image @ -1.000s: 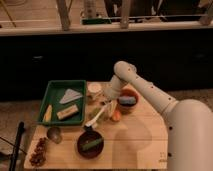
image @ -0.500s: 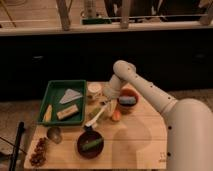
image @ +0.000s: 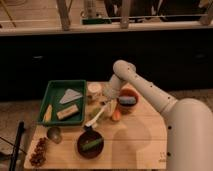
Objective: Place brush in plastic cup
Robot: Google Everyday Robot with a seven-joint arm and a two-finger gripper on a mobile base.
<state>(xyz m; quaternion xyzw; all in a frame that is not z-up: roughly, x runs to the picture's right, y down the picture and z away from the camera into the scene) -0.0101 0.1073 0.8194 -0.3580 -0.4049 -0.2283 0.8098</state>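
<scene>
The brush (image: 97,118) has a white handle that slants from lower left to upper right in the middle of the wooden table (image: 135,145). Its upper end reaches the small light green plastic cup (image: 108,108). I cannot tell whether that end is inside the cup or beside it. My gripper (image: 106,100) hangs just above the cup and the brush's upper end, and partly hides both.
A cream cup (image: 93,90) stands left of the gripper. An orange bowl (image: 128,100) holding something blue is on its right, and a small orange round thing (image: 116,115) lies below. There is a green tray (image: 62,102) at the left, a dark bowl (image: 90,144) in front, and a metal cup (image: 54,134).
</scene>
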